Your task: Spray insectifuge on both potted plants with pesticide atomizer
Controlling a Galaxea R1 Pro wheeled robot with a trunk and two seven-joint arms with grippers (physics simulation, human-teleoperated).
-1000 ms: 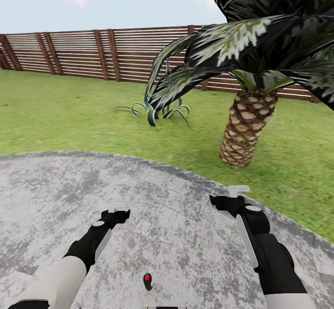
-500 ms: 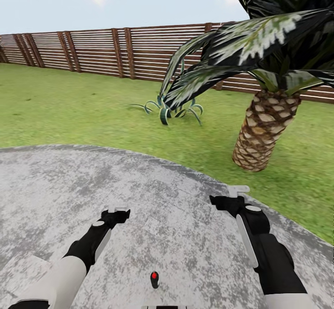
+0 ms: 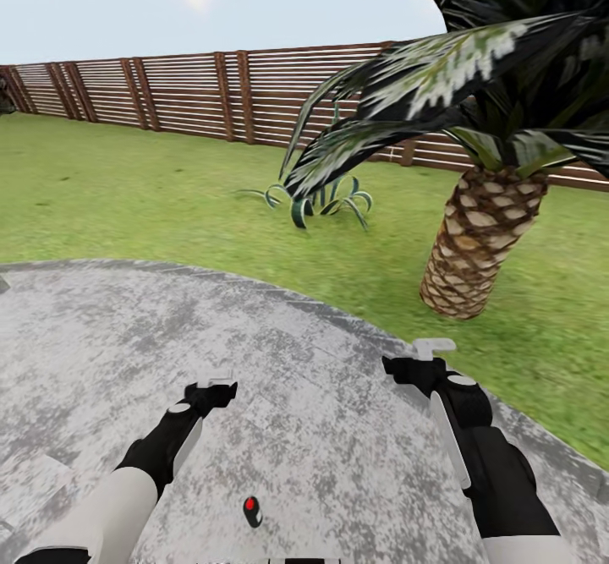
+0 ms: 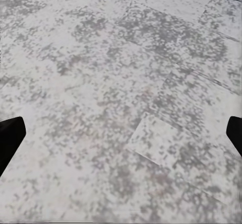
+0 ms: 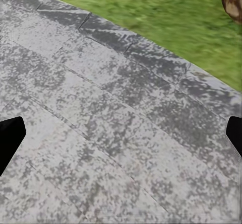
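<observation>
The view had swung since 1 second before: the scaly-trunked dark palm sat further right. Left gripper and right gripper hung apart, empty, above the mottled grey stone slab; I judged the robot was still searching for the atomizer.

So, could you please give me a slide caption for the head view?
Both arms held low over the stone paving, facing lawn, palm, spiky plant and slatted fence.

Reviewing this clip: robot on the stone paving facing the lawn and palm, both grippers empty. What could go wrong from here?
1. The palm trunk and its low fronds stand close ahead on the right; driving forward could brush the right gripper or block the head view.
2. The paving edge meets grass; crossing it might jolt the base.
</observation>
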